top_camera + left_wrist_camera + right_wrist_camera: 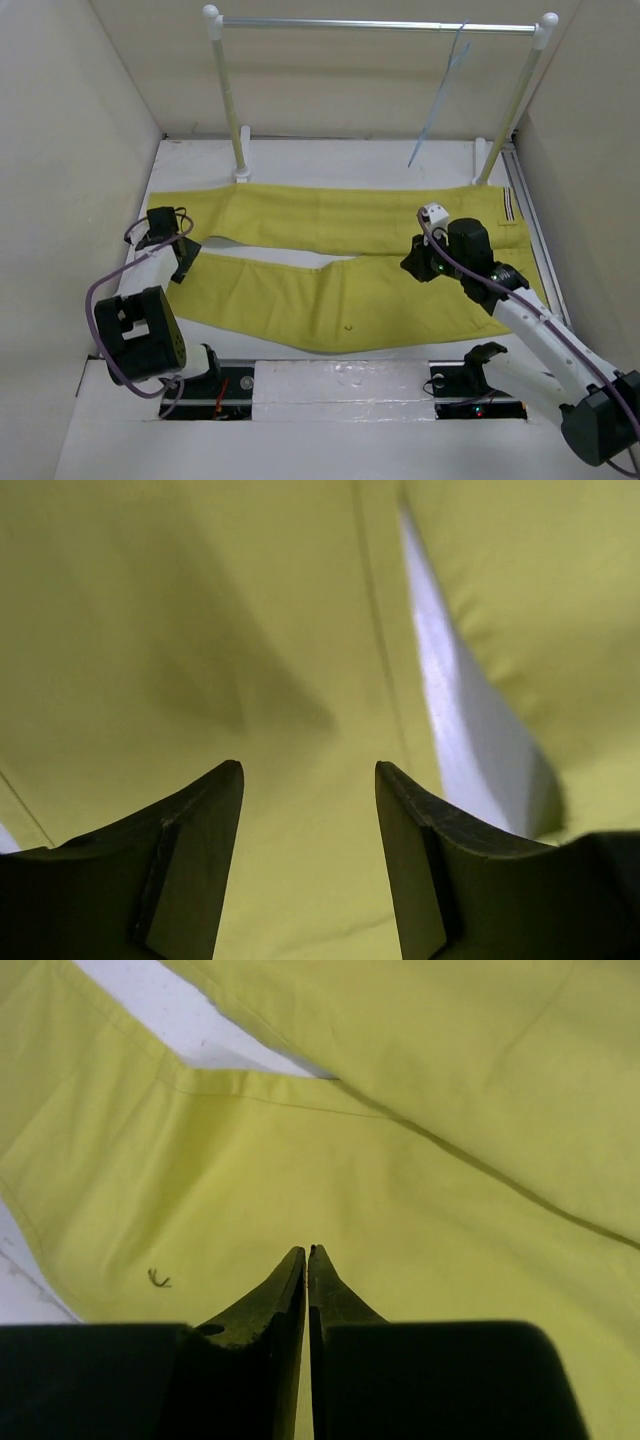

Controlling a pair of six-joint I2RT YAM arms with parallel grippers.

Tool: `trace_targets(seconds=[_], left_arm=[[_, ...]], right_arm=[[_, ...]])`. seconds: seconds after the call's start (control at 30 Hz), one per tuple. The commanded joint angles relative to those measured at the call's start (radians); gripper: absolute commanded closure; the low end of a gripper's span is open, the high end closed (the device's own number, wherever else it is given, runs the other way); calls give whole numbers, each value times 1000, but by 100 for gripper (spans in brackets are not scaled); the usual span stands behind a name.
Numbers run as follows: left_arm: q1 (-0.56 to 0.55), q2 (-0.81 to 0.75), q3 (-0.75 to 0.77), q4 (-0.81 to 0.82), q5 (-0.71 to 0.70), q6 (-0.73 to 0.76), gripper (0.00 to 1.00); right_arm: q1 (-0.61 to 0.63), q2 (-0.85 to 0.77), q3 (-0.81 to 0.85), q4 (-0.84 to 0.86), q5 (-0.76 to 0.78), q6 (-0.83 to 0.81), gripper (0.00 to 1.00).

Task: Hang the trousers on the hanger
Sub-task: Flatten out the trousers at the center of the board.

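Observation:
The mustard-yellow trousers [330, 260] lie flat across the table, legs pointing left, white striped waistband [508, 207] at the right. The pale blue-grey wire hanger [443, 95] hangs from the silver rail at the back right. My left gripper [172, 232] is open just above the near leg's left end; in its wrist view [308, 770] only yellow cloth [200, 630] lies between the fingers. My right gripper [412, 263] is shut and empty above the crotch area; its wrist view [307, 1252] shows the closed fingertips over the cloth [450, 1090].
A silver rail [380, 25] on two white posts [228, 95] stands at the back. Beige walls close in left, right and behind. White table [330, 160] shows between the rail and the trousers, and between the two legs [460, 720].

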Motion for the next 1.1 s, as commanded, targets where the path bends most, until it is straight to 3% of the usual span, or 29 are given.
trace_targets(seconds=[0.0, 0.13, 0.17, 0.2, 0.37, 0.43, 0.77, 0.87, 1.07], left_arm=[[2, -101, 105, -42, -56, 5, 48], [2, -288, 113, -75, -181, 5, 46], [70, -289, 102, -129, -157, -7, 47], [71, -278, 102, -129, -157, -9, 47], [441, -184, 39, -151, 48, 23, 52], [490, -178, 47, -155, 21, 33, 52], [490, -146, -44, -56, -24, 63, 53], [490, -129, -78, -49, -54, 80, 58], [490, -97, -79, -66, -25, 59, 58]], right_arm=[[-6, -23, 39, -91, -91, -70, 86], [29, -40, 74, -157, -128, -128, 75], [45, -54, 71, -169, -140, -138, 73], [45, -54, 71, -169, -149, -138, 73], [68, -69, 57, -178, -198, -177, 71], [77, -69, 57, -186, -209, -191, 71], [86, -82, 51, -226, -241, -222, 70], [86, -77, 55, -223, -235, -217, 70], [86, -56, 86, -214, -217, -217, 70]])
